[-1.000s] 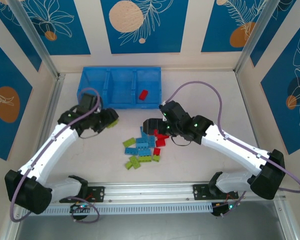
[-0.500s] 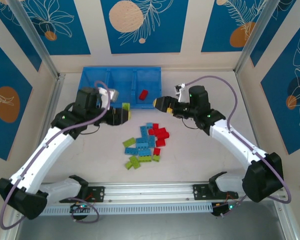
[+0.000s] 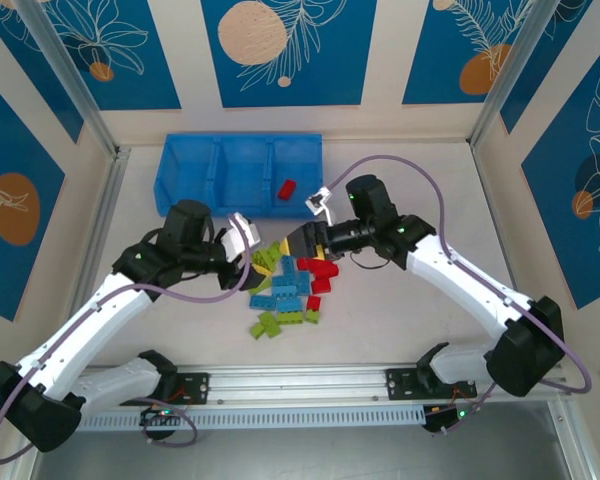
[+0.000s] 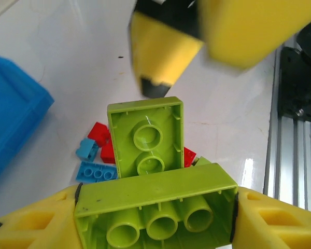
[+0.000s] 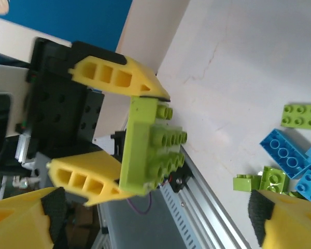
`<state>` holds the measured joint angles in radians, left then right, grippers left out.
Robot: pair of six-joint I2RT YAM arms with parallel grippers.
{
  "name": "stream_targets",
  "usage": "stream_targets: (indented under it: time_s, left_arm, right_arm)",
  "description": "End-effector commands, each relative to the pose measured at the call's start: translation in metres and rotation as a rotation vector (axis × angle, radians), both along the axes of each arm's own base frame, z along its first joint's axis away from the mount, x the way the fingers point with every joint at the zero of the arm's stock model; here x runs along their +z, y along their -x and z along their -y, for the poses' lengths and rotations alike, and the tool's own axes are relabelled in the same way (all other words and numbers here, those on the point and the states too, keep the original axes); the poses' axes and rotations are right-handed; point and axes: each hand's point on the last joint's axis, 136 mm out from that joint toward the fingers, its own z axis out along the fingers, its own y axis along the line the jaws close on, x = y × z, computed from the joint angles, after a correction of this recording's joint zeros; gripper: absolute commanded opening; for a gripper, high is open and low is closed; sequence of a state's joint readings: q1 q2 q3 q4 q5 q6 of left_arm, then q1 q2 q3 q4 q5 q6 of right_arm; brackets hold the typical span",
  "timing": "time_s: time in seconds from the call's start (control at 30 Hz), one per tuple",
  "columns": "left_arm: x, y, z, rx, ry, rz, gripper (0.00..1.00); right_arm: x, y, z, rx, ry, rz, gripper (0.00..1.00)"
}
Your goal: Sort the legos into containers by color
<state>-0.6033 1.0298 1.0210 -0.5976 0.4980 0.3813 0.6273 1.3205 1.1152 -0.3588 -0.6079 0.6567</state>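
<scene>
item: green pair [image 4: 147, 171], two lime bricks stuck together, a long brick [image 4: 155, 194] and a short brick [image 4: 145, 137], hollow undersides toward the left wrist camera and studs toward the right arm. holder: left gripper [image 5: 140, 142], clamped across the ends of the long brick, which leaves the short brick standing free beyond the fingers. location: lifted off the table [image 3: 400, 180], just over the far-left edge of the pile [image 3: 290, 288] and in front of the bin [image 3: 195, 170]. probable reason for the hold: the pair is being offered to the right gripper [image 3: 302, 242], whose fingers are spread apart with nothing between them and aimed at the exposed brick from close by, not yet touching it; likely a pull-apart or a hand-over, which of the two cannot be told. bin: one, three compartments. sorted so far: one red brick [image 3: 286, 189], lying in the right-hand compartment. pile, loose on the table between the arms: about four red, about six blue, about four green, and overlap makes these counts approximate. grippers: two. judged progress: early, as nearly all the legos are outside the bin and the green ones have no compartment started.
</scene>
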Motion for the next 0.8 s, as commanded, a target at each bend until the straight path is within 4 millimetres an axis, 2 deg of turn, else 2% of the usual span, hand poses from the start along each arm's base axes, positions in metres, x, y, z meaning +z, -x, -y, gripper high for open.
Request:
stream_targets:
  time_s: [0.0, 0.07, 0.1, 0.17, 0.23, 0.27, 0.33, 0.43, 0.47, 0.53, 0.63, 0.77]
  left_arm:
    - [0.014, 0.003, 0.01, -0.068, -0.006, 0.108, 0.35]
    - [0.015, 0.001, 0.011, -0.058, -0.012, 0.122, 0.35]
    - [0.016, -0.001, 0.012, -0.049, -0.016, 0.131, 0.35]
    - [0.018, -0.006, 0.011, -0.021, -0.024, 0.149, 0.34]
    - [0.02, -0.014, 0.009, 0.019, -0.035, 0.172, 0.33]
    - [0.021, -0.019, 0.007, 0.049, -0.038, 0.182, 0.32]
    - [0.031, -0.035, 0.001, 0.151, -0.029, 0.222, 0.32]
    - [0.054, -0.071, -0.016, 0.38, 0.043, 0.258, 0.33]
    - [0.059, -0.09, -0.03, 0.504, 0.059, 0.245, 0.33]
    - [0.064, -0.138, -0.07, 0.795, 0.091, 0.157, 0.32]
    - [0.045, -0.2, -0.139, 1.175, 0.166, -0.089, 0.32]
    - [0.019, -0.265, -0.192, 1.405, 0.175, -0.216, 0.31]
  right_arm:
    - [0.003, 0.004, -0.015, 0.066, -0.013, -0.029, 0.86]
    - [-0.002, 0.003, -0.024, 0.083, -0.001, -0.048, 0.74]
    - [-0.004, 0.001, -0.027, 0.083, 0.002, -0.057, 0.64]
    - [-0.008, -0.005, -0.029, 0.067, 0.006, -0.067, 0.41]
    - [-0.009, -0.014, -0.026, 0.022, 0.011, -0.068, 0.11]
    - [-0.008, -0.02, -0.023, -0.008, 0.006, -0.072, 0.04]
    - [-0.006, -0.038, -0.007, -0.105, -0.021, -0.092, 0.0]
    - [-0.023, -0.066, 0.03, -0.304, 0.016, -0.123, 0.0]
    - [-0.03, -0.071, 0.041, -0.361, 0.06, -0.114, 0.0]
    - [-0.038, -0.075, 0.057, -0.43, 0.146, -0.076, 0.0]
    - [-0.038, -0.073, 0.062, -0.456, 0.153, -0.055, 0.0]
    - [-0.039, -0.068, 0.067, -0.466, 0.173, -0.035, 0.0]
